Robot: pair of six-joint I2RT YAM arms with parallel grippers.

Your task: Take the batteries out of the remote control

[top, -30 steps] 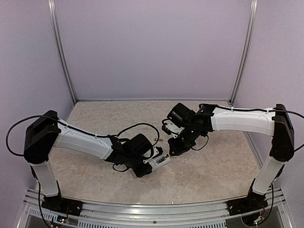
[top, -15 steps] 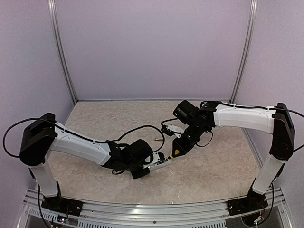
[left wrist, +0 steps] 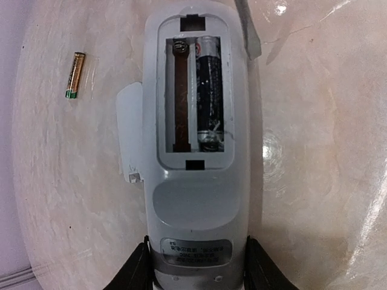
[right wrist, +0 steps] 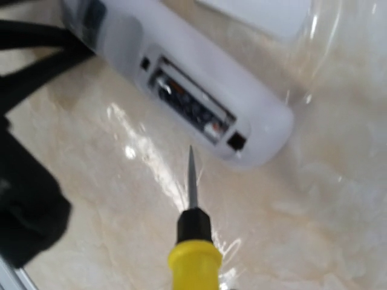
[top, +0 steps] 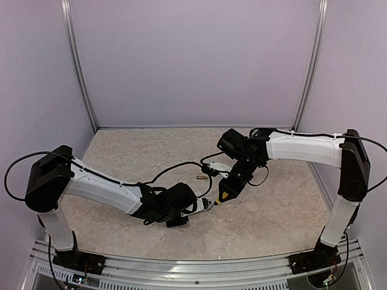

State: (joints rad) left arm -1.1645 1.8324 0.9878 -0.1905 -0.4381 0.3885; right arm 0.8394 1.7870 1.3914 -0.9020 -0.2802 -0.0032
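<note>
**While the left gripper (top: 195, 208) clamps the remote control (top: 204, 205), a screwdriver (top: 223, 194) points at its open bay**

Where the two arms meet near the middle of the table (top: 278, 211), the overhead camera shows the remote lying low in the left gripper's grasp. The right gripper (top: 227, 186) angles down from the far side, pressed shut around the screwdriver's yellow handle. A gold battery (top: 200, 178) lies loose on the table just beyond them, apart from both grippers.

At the left wrist, the black fingers (left wrist: 136, 272) press against both long edges of the remote's near end, pinching it. The remote lies back-up with its battery bay (left wrist: 193, 93) uncovered. A dark battery (left wrist: 210, 90) sits in the right-hand slot, and the left-hand slot holds only a brown strip. The white cover piece (left wrist: 128, 139) lies on the table apart from the remote's left edge. The gold battery rests well off to the upper left. The screwdriver's grey blade (left wrist: 249, 30) shows beside the remote's far right corner.

At the right wrist, the blade tip (right wrist: 191, 160) stands just short of the remote's long side, apart from it and aimed at the bay, where the dark battery shows blurred. The right gripper's own fingers are out of frame there.
</note>
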